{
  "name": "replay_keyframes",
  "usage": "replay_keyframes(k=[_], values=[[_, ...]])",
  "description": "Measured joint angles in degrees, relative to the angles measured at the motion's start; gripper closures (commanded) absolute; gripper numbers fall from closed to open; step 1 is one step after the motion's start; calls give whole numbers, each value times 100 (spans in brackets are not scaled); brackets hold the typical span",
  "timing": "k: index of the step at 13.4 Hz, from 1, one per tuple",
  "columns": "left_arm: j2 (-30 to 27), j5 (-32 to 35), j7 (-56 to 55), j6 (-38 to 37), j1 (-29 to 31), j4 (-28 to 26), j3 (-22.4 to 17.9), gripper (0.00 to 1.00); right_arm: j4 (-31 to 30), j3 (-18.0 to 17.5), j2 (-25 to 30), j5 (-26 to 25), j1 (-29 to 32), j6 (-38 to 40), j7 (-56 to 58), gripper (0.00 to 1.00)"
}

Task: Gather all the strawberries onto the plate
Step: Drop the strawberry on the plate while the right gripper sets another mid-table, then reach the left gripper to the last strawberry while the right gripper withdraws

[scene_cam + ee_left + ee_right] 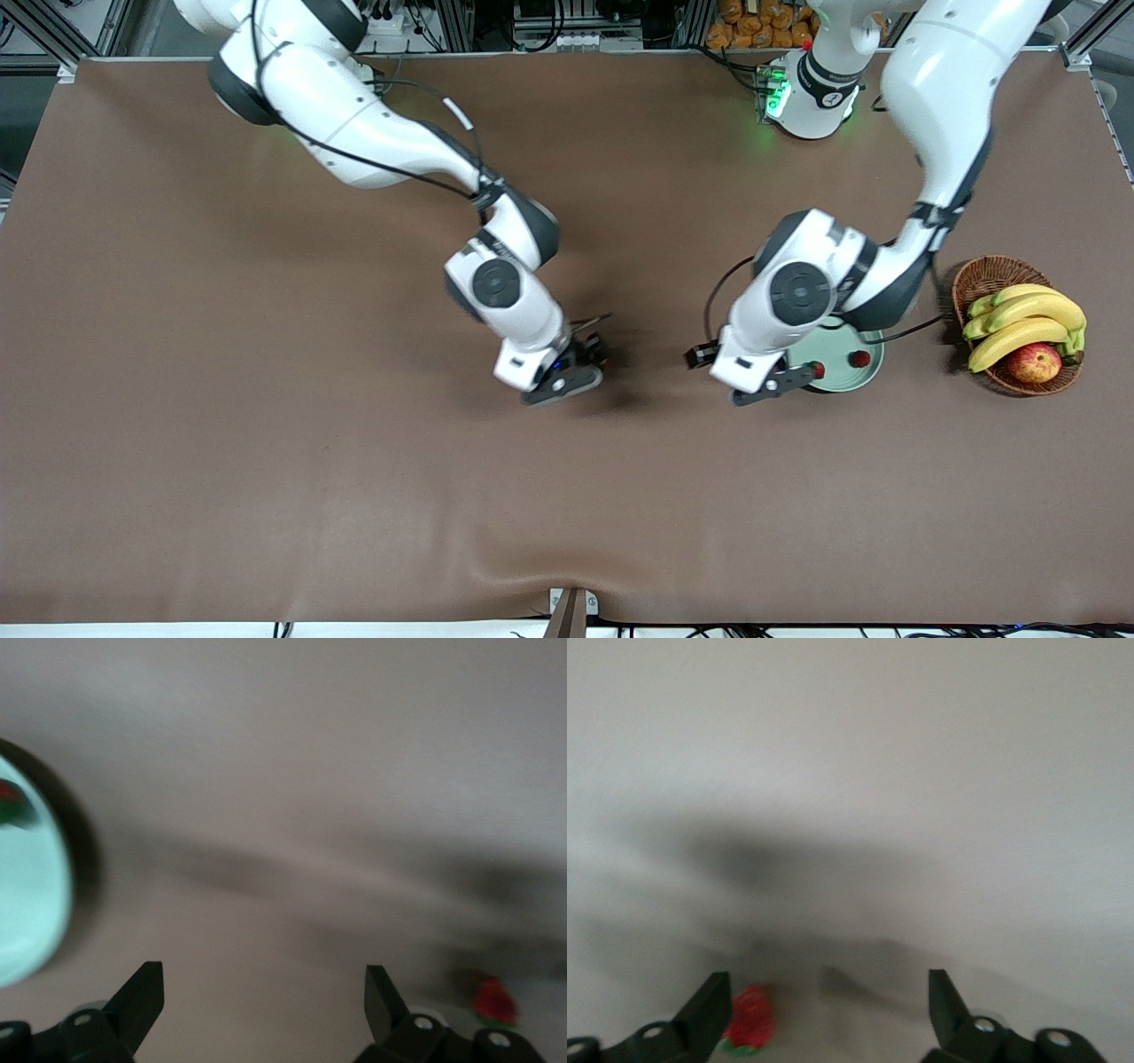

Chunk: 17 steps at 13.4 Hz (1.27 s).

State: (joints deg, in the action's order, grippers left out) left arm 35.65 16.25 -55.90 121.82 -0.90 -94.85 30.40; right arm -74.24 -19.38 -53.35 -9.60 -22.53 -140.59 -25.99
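On the brown counter (266, 461), near its middle, the right gripper (580, 368) hung low with fingers spread, one strawberry (750, 1020) lying just beside one fingertip (709, 1001). Toward the left arm's end, the left gripper (780, 379), also spread and empty, was at the rim of the mint-green plate (864, 377), which carried two strawberries (858, 359). Counted: three berries, one plate, one wicker basket (983, 275) with bananas (1019, 323) and an apple (1034, 362). Each berry was judged light, soft and easily bruised, somewhat slippery; a gentle pinch across the widest part of the body, below the green top, seemed advisable
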Motion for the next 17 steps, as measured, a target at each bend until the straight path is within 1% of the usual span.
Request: replay_keyframes(k=[2, 3, 4, 5, 6, 7, 9, 10, 11, 14, 15, 16, 17], values=[[396, -1, -559, 78, -349, 448, -6, 17, 2, 2, 402, 0, 510, 699, 125, 0], [584, -1, -753, 101, -527, 680, -15, 20, -31, 30, 660, 0, 747, 1026, 335, 0], [759, -1, -922, 176, -698, 878, -27, 22, -154, 156, 960, 42, 934, 1197, 575, 0], [920, -1, -1096, 320, -867, 1016, -57, 24, -386, 390, 1302, 192, 1052, 1275, 830, 0], [1058, -1, -1261, 515, -1045, 1093, -132, 27, -695, 662, 1676, 425, 1133, 1327, 1120, 0], [1169, -1, -1403, 684, -1241, 1128, -260, 31, -1034, 861, 2047, 619, 1258, 1372, 1429, 0], [1319, -1, -1678, 934, -1664, 1165, -576, 34, -1638, 1025, 2732, 729, 1657, 1628, 2003, 0], [1367, -1, -1848, 1016, -1868, 1176, -719, 37, -1813, 1161, 3029, 736, 1771, 1924, 2183, 0], [1399, -1, -1971, 1055, -2047, 1185, -843, 42, -1909, 1329, 3306, 743, 1816, 2289, 2325, 0], [1465, -1, -2058, 1072, -2223, 1190, -954, 55, -2021, 1825, 3984, 753, 1829, 3211, 2856, 0], [1496, -1, -2057, 1083, -2222, 1191, -965, 63, -2029, 2005, 4146, 756, 1835, 3393, 3073, 0], [1527, -1, -2052, 1094, -2221, 1191, -975, 86, -2035, 2164, 4298, 758, 1853, 3536, 3220, 0], [1549, -1, -2030, 1108, -2219, 1193, -983, 100, -2039, 2268, 4463, 760, 1915, 3727, 3303, 0]])
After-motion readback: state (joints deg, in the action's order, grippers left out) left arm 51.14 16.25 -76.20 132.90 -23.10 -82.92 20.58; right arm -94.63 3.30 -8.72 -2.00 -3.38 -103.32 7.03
